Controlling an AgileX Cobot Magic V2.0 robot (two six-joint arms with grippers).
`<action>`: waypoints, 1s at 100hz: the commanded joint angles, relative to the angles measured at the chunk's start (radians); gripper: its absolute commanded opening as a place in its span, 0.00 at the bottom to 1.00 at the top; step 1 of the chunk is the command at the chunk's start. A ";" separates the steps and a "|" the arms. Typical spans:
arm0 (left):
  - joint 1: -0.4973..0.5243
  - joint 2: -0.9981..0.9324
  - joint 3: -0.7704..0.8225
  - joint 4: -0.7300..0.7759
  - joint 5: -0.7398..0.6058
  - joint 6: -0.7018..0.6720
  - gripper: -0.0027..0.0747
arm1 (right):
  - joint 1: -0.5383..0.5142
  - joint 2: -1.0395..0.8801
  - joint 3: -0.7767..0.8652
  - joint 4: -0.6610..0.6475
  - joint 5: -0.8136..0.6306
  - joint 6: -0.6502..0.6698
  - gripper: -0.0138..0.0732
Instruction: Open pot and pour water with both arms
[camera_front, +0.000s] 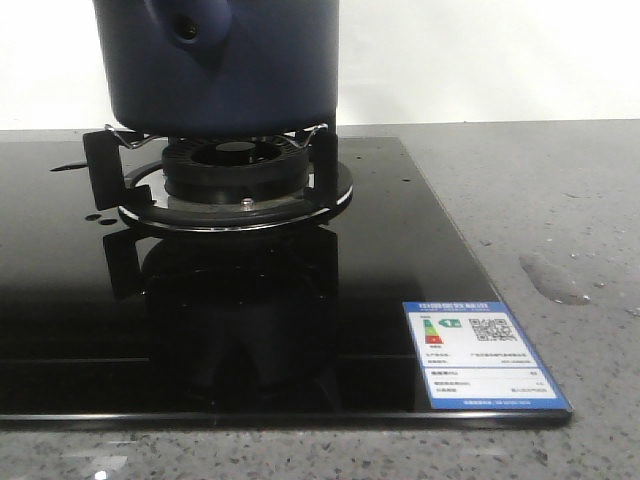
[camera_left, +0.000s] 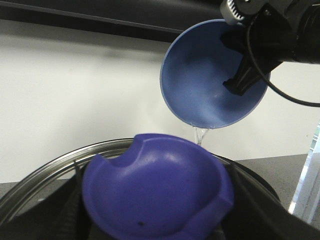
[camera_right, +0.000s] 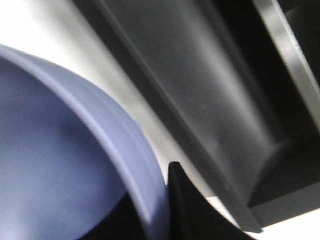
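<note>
pot (camera_front: 220, 70) sits on the burner (camera_front: 235, 175) toward the counter (camera_front: 560, 220)'s far left. right fingers (camera_left: 240, 82) clamp the tipped bowl (camera_left: 210, 80)'s rim, water (camera_left: 200, 135) trickling down. left fingers: gripping the purple lid (camera_left: 155, 192).

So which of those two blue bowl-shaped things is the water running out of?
The upper, lighter blue bowl, tipped in the right end effector; a thin stream falls from its lower rim. The darker purple-blue piece sits below.
</note>
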 joint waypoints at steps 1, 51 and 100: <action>0.002 -0.003 -0.035 -0.021 0.035 -0.008 0.37 | 0.010 -0.053 -0.033 -0.110 -0.035 0.008 0.11; 0.002 -0.003 -0.035 -0.021 0.035 -0.008 0.37 | 0.028 -0.053 -0.033 0.093 0.068 0.077 0.11; 0.001 0.001 -0.035 0.024 0.106 -0.008 0.37 | -0.209 -0.098 -0.217 0.738 0.361 0.062 0.11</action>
